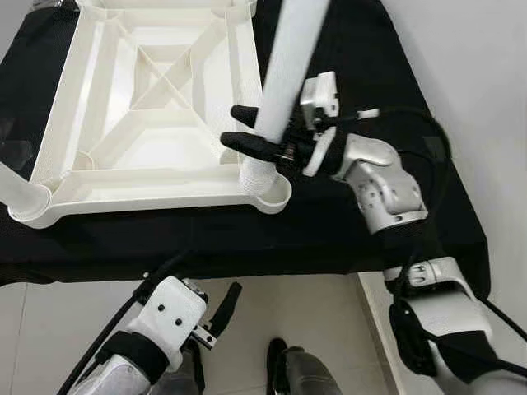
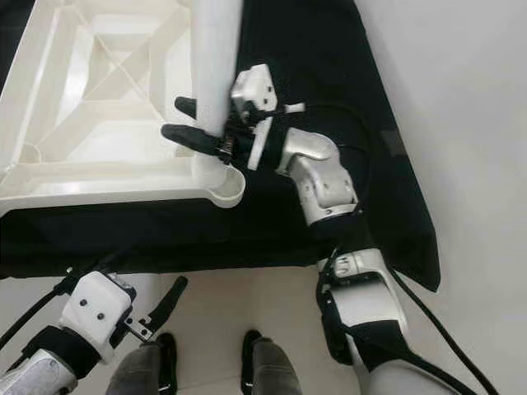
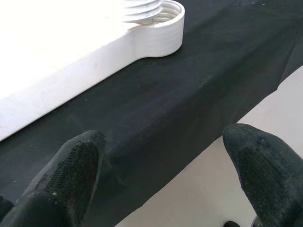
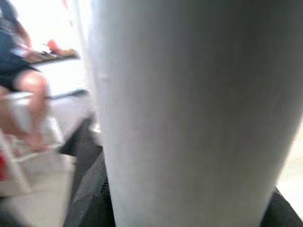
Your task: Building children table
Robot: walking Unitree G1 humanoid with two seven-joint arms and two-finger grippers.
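Note:
A white plastic tabletop (image 1: 148,99) lies upside down on the black-clothed table (image 1: 329,230), its ribbed underside facing up. A white table leg (image 1: 284,74) is held over the tabletop's near right corner socket (image 1: 265,185). My right gripper (image 1: 251,132) is shut on this leg just above the socket, one black finger on each side. The leg (image 4: 199,113) looms close in the right wrist view. Another white leg (image 1: 20,193) sits at the near left corner. My left gripper (image 1: 226,309) hangs open below the table's front edge, and its fingers (image 3: 71,175) frame the cloth edge.
The black cloth hangs over the table's front edge (image 1: 247,267). Pale tiled floor (image 1: 321,329) lies below, with my feet (image 2: 206,362) on it. A white wall (image 1: 486,66) runs along the right. A seated person's legs (image 4: 28,94) appear blurred in the right wrist view.

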